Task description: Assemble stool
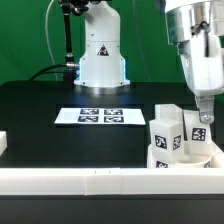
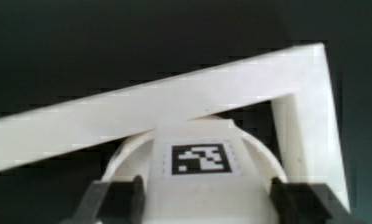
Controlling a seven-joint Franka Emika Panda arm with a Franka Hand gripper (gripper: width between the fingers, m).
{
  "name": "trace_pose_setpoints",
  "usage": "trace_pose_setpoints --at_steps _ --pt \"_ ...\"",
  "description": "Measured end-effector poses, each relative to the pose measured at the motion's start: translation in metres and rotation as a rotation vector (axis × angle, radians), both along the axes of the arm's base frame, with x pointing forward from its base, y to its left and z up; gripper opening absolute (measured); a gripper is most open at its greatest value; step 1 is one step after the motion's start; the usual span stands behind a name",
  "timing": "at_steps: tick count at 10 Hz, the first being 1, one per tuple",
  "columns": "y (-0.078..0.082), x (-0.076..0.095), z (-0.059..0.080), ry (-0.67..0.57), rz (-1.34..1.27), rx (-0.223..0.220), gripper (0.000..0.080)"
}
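In the exterior view the gripper [image 1: 203, 118] hangs over the corner of the border rail [image 1: 90, 181] at the exterior view's right. It has closed on the top of a white leg [image 1: 199, 133], the tag of which faces the camera just under the fingers. Beside it, toward the exterior view's left, a second leg [image 1: 166, 128] stands upright, with a third behind it. All appear to rise from the seat [image 1: 190, 158], a round white disc pushed into the rail's corner (how deep any leg sits in it, I cannot tell). Further back on the black table [image 1: 40, 115] lies the marker board [image 1: 100, 116], flat and well apart from the stool parts. A small white piece [image 1: 3, 143] shows at the exterior view's left edge; what it is, is not clear.

In the wrist view the two dark fingertips [image 2: 112, 196] stand close together, one on each side of a rounded white part with a square tag, the same leg [image 2: 204, 165], so the grip is narrow and firm on it. Behind it the rail [image 2: 254, 75] forms its right-angled corner.

By my judgement the task is past the middle: the seat is braced in the corner, three legs stand at it, and the held one probably needs tightening. No leg remains to be fetched.
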State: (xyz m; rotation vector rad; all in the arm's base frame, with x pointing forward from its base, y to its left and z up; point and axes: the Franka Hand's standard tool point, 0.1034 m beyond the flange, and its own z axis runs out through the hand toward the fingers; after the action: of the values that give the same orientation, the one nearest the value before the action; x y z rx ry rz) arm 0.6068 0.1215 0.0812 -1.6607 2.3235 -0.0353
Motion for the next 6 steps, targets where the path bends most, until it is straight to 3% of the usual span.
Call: trace_pose_setpoints --at_steps 3,6 --pt "-0.0007 -0.0001 -0.001 -0.007 -0.267 0.088 0.0337" --pt "-0.002 -0.0012 -0.0014 0.013 -0.422 0.143 0.0337"
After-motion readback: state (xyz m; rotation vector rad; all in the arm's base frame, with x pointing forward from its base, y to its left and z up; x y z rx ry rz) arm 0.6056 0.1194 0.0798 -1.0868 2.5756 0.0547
